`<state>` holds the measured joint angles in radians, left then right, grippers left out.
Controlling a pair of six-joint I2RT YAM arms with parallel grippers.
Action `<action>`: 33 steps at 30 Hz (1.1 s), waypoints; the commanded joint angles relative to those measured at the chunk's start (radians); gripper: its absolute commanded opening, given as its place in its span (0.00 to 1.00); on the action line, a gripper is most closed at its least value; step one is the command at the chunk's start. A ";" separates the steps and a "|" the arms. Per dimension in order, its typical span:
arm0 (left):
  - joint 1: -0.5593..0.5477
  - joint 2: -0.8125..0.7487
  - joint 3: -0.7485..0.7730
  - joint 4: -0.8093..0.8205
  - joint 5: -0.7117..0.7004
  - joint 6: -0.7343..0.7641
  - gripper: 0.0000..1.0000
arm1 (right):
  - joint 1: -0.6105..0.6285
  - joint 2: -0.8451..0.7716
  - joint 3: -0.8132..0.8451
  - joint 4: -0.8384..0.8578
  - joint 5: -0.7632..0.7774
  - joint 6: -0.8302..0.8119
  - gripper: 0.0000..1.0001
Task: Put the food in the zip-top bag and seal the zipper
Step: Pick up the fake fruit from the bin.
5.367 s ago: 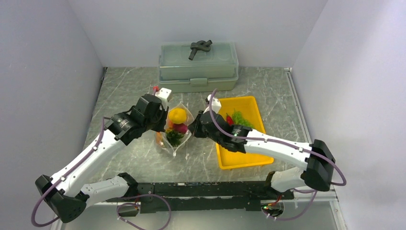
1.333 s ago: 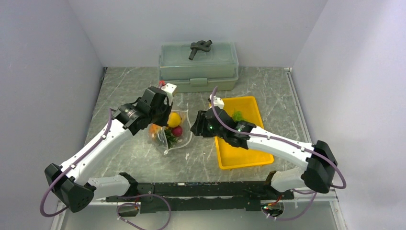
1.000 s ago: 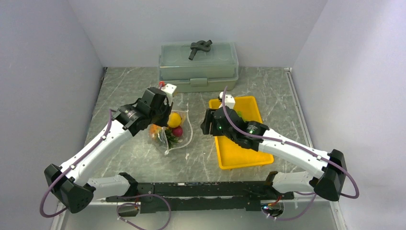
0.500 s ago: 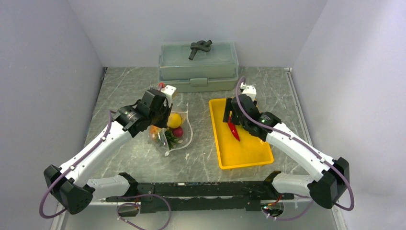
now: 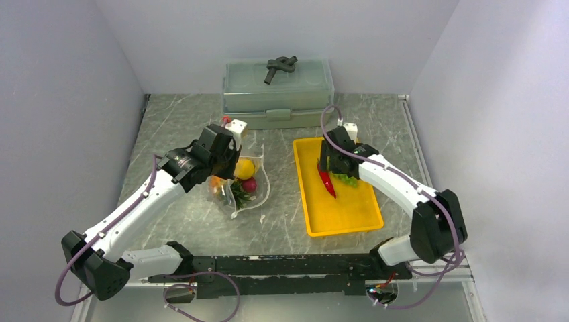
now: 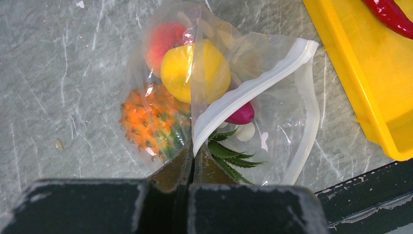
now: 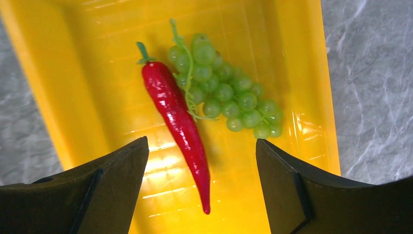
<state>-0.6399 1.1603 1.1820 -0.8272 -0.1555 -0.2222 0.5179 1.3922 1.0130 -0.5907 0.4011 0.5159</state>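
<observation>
The clear zip-top bag (image 6: 272,97) lies on the marble table with its mouth held open. Inside it I see a yellow lemon (image 6: 195,70), an orange pineapple (image 6: 151,122), a peach (image 6: 163,39) and a round magenta vegetable (image 6: 242,116). My left gripper (image 6: 191,155) is shut on the whitish zipper (image 6: 253,85) strip at the bag's mouth (image 5: 249,176). My right gripper (image 7: 202,161) hangs open above the yellow tray (image 7: 78,87), its fingers on either side of the red chili (image 7: 178,117). Green grapes (image 7: 224,95) lie beside the chili (image 5: 327,182).
A grey-green lidded box (image 5: 278,90) with a dark handle stands at the back of the table. The yellow tray (image 5: 349,215) sits right of the bag. White walls close in on both sides.
My right arm has swung away from the bag to above the tray's far end and its jaws have widened. The left gripper and bag have stayed put.
</observation>
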 commanded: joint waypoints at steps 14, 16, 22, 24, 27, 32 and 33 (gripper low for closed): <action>0.001 -0.006 -0.003 0.021 -0.034 0.027 0.00 | -0.084 0.196 0.015 0.073 -0.006 -0.063 0.83; 0.000 -0.004 -0.004 0.020 -0.034 0.027 0.00 | -0.092 0.218 0.025 0.077 -0.006 -0.065 0.83; 0.001 0.004 -0.004 0.020 -0.035 0.027 0.00 | -0.108 0.295 0.080 0.079 0.011 -0.080 0.83; 0.000 0.004 -0.004 0.019 -0.036 0.027 0.00 | -0.111 0.318 0.102 0.077 0.015 -0.088 0.83; 0.000 0.006 -0.005 0.022 -0.032 0.029 0.00 | -0.114 0.343 0.138 0.069 0.028 -0.102 0.82; 0.000 0.014 -0.002 0.019 -0.031 0.029 0.00 | -0.117 0.371 0.189 0.050 0.066 -0.115 0.82; 0.000 0.013 -0.002 0.019 -0.030 0.029 0.00 | -0.119 0.379 0.195 0.048 0.067 -0.116 0.82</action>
<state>-0.6403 1.1690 1.1820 -0.8276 -0.1802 -0.2214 0.4080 1.7557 1.1477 -0.5388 0.4164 0.4236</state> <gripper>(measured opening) 0.012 0.824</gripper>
